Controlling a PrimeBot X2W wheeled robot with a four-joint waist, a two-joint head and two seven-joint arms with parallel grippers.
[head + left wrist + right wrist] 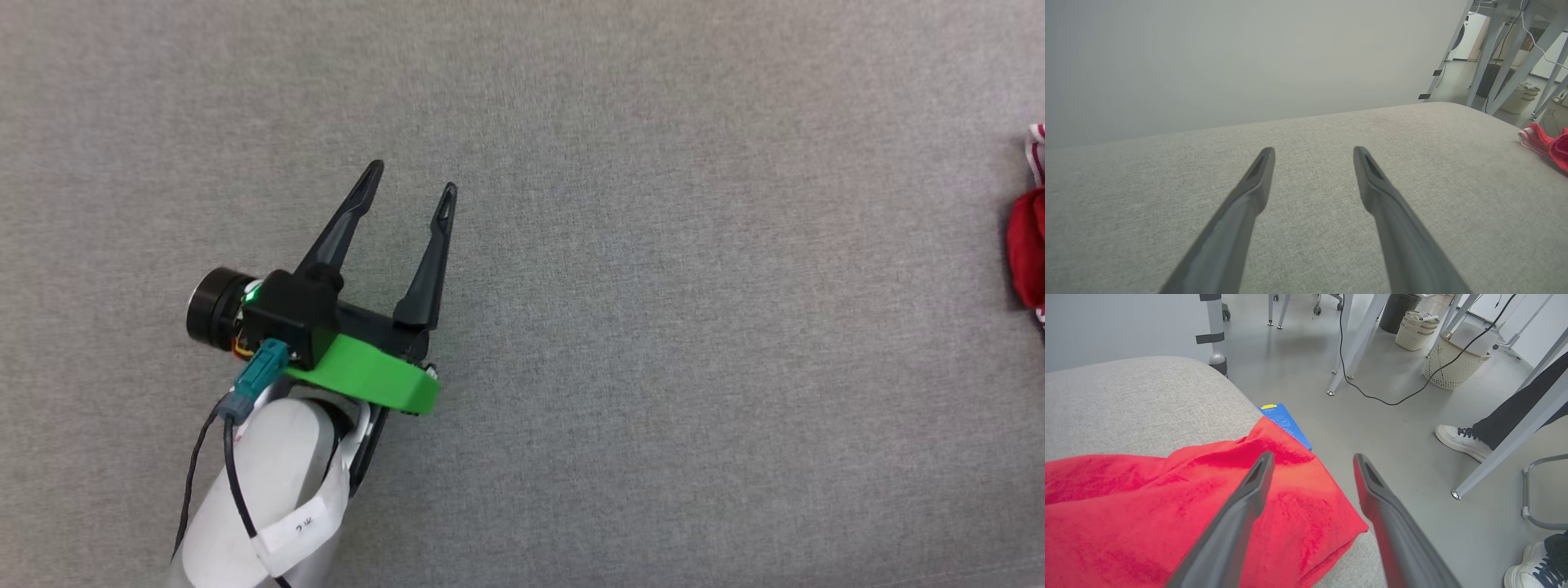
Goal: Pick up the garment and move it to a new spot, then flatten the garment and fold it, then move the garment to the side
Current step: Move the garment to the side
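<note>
The garment point(1027, 245) is a red shirt with red-and-white striped trim, showing as a small bunch at the far right edge of the head view. In the left wrist view the garment point(1546, 143) lies at the far right on the grey cushion. My left gripper point(411, 178) hovers open over bare grey fabric at centre left, far from the shirt; its fingers point(1257, 179) hold nothing. In the right wrist view my right gripper point(1312, 459) stands open just above the red garment point(1167, 506), which lies heaped at the cushion's edge, with nothing between the fingers.
The grey upholstered surface point(653, 327) spans the head view. Beyond its edge are the floor, a blue box point(1286, 422), white baskets point(1451, 359), table legs point(1355, 339), a black cable, and a person's white shoes point(1461, 441) and dark trouser leg.
</note>
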